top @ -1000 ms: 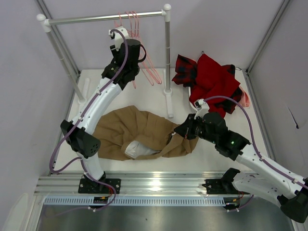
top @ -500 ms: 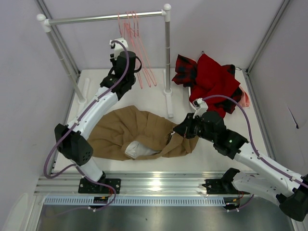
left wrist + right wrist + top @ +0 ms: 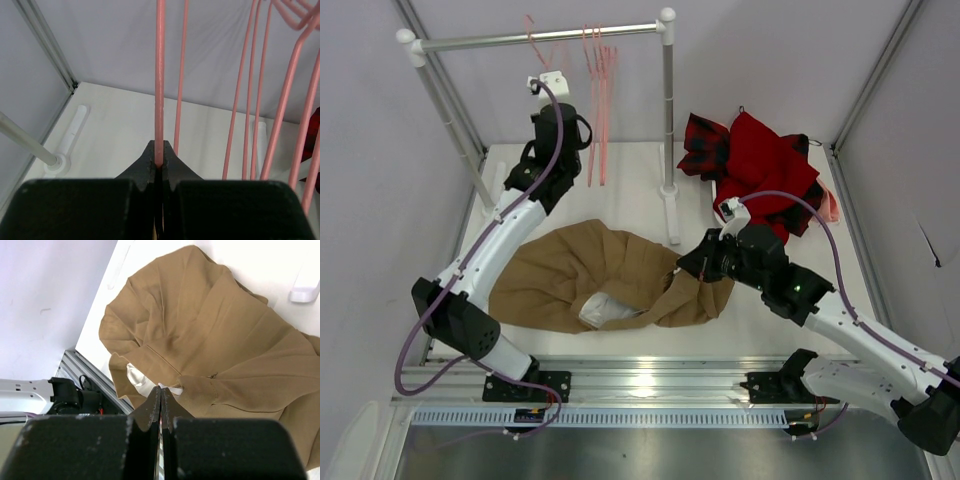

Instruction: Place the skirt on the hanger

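left jaws: fully closed on pink hanger (image 3: pixel 160 75) | right jaws: pinched closed on tan skirt (image 3: pixel 210 330) edge | risk: spare hangers (image 3: pixel 285 100) right of left jaws may snag on lift-off

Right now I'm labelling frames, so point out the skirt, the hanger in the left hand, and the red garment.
skirt (image 3: pixel 570 265): top view, tan outer cloth.
hanger (image 3: pixel 159 90): left wrist view, pink rod, mid-length.
red garment (image 3: pixel 760 160): top view, middle of its cloth.
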